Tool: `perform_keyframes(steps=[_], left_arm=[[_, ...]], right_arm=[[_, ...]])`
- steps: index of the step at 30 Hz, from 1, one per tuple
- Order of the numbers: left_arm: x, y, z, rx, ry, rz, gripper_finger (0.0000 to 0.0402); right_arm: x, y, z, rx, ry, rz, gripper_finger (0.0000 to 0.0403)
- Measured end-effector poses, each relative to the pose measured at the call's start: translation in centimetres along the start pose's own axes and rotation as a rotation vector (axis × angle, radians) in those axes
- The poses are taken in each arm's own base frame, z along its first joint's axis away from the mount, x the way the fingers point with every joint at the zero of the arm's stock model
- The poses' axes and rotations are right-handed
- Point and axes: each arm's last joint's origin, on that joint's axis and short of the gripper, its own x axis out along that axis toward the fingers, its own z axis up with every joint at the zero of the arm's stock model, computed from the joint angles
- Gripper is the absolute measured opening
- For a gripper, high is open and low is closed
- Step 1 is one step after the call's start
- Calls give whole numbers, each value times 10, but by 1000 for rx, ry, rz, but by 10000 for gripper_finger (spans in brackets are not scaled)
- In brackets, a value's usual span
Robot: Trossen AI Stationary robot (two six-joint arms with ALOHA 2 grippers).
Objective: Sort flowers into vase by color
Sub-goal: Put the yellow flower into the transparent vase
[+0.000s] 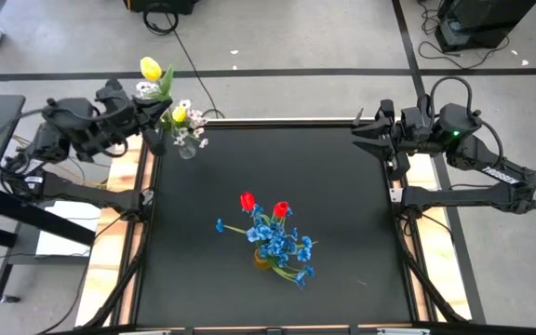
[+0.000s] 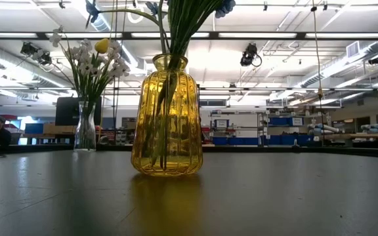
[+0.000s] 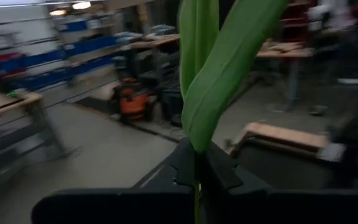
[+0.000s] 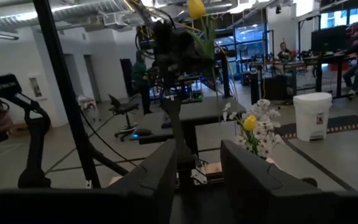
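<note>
Left gripper [image 1: 149, 96]: clamped on a yellow tulip [image 1: 152, 69] above the clear vase [image 1: 186, 147] at the table's [image 1: 342, 233] corner. Right gripper [image 1: 361, 137]: parted, empty. Amber vase [image 2: 167, 118]: blue sprays, red tulips held.

A yellow vase [image 1: 266, 258] of flowers stands mid-table, a clear vase [image 1: 186, 147] at the far left corner; open mat [image 1: 342, 205] lies between and to the right.

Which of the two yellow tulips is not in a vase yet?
The yellow tulip held in the left gripper beyond the table edge; the other yellow tulip stands in the clear vase.
</note>
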Motion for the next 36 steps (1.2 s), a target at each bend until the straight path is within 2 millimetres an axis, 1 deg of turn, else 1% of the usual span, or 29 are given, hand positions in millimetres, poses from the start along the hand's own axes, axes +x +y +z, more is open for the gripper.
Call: perform_keyframes(steps=[3, 8, 11, 17, 22, 26, 30, 36], left_arm=[[-1, 1, -25, -6, 8, 90, 8], [-6, 2, -67, -53, -45, 101, 8], [-9, 2, -93, -41, -62, 104, 8], [-13, 1, -133, -37, -167, 116, 8], [-13, -1, -163, 4, -195, 140, 8], [-15, 1, -173, 11, -210, 193, 9], [-20, 7, -173, 0, -200, 298, 10], [-28, 14, -174, -9, -194, 391, 10]], right_arm=[[0, 0, 0, 0, 0, 0, 134], [0, 0, 0, 0, 0, 0, 134], [0, 0, 0, 0, 0, 0, 134], [0, 0, 0, 0, 0, 0, 133], [0, 0, 0, 0, 1, 0, 133], [0, 0, 0, 0, 0, 0, 133], [0, 0, 0, 0, 0, 0, 133], [0, 0, 0, 0, 0, 0, 133]])
